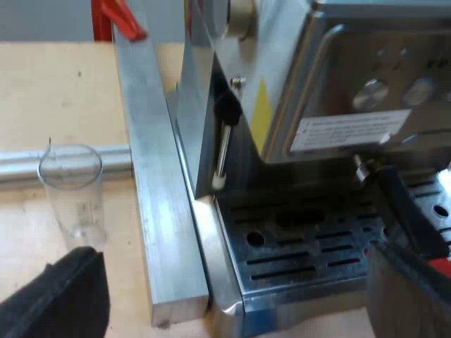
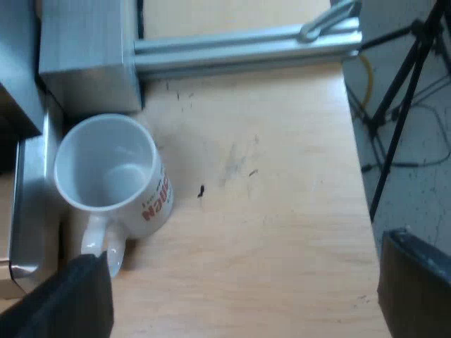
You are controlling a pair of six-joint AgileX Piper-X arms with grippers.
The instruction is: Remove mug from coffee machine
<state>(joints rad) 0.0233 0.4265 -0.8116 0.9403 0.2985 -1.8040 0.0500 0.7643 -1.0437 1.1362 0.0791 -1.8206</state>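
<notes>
Since the mug point(image 2: 109, 172) stands upright on the wooden surface point(image 2: 282, 197), just beside the base of the espresso machine point(image 1: 331, 70) rather than on its drip tray point(image 1: 303, 246), the removal looks all but finished to me, and the step in hand is a clean let-go and retreat. Take the mug as a dial with its handle point(image 2: 97, 243) at six o'clock: the machine's base lies at nine, a metal block point(image 2: 88, 56) at twelve, and bare wood runs out from three. The right pincer point(image 2: 243, 282) hangs above with its fingers wide apart and holding nothing, one finger close over the handle at about six, the other well off at about four. Whether the near finger touches the handle I cannot tell. To end well, I would lift that arm straight up before any sideways travel, so the near finger cannot hook the handle and tip the mug against the machine. The left pincer point(image 1: 232, 282) is likewise spread and holding nothing at the machine's front corner, with a measuring glass point(image 1: 70, 197) upright near one of its fingers, so it should keep clear of that.
</notes>
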